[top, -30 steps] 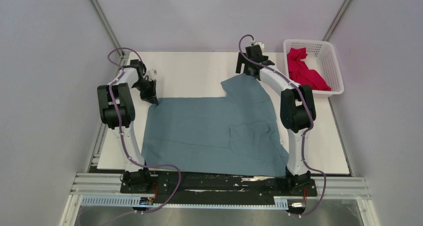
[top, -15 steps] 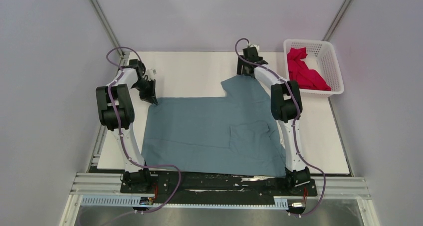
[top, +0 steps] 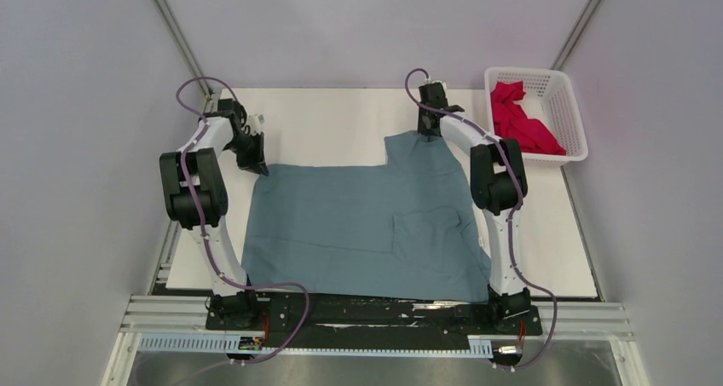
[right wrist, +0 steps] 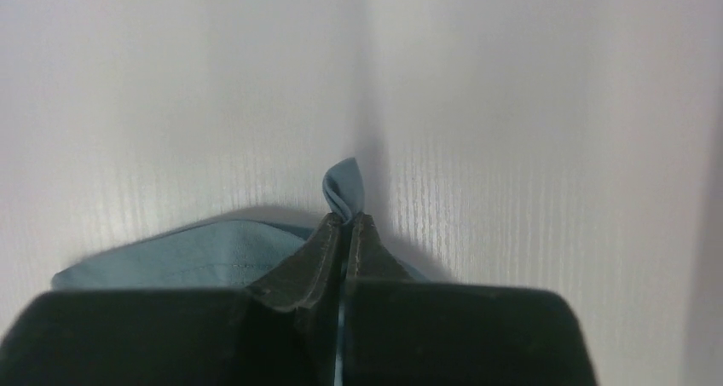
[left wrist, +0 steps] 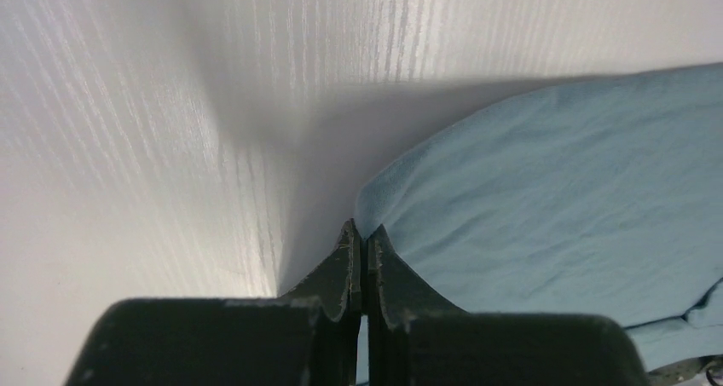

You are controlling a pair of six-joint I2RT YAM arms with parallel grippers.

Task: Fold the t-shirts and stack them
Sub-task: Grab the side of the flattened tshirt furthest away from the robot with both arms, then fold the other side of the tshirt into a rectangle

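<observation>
A dusty blue-grey t-shirt (top: 367,224) lies spread flat on the white table (top: 332,122). My left gripper (top: 261,168) pinches its far left corner; in the left wrist view the cloth (left wrist: 554,190) runs in between the shut jaws (left wrist: 362,233). At the shirt's far right corner, my right gripper (top: 429,135) is shut on the cloth, and a small tuft of the blue shirt (right wrist: 343,190) pokes out past the fingertips (right wrist: 348,220). A crimson-pink t-shirt (top: 520,122) lies crumpled in the white basket (top: 569,105).
The white lattice basket stands at the table's far right corner. Grey walls (top: 85,147) close in on both sides. The arms' bases sit on a metal rail (top: 375,313) at the near edge.
The right gripper came down onto the shirt's far right corner and shut on it. The left gripper kept its hold and barely moved.
</observation>
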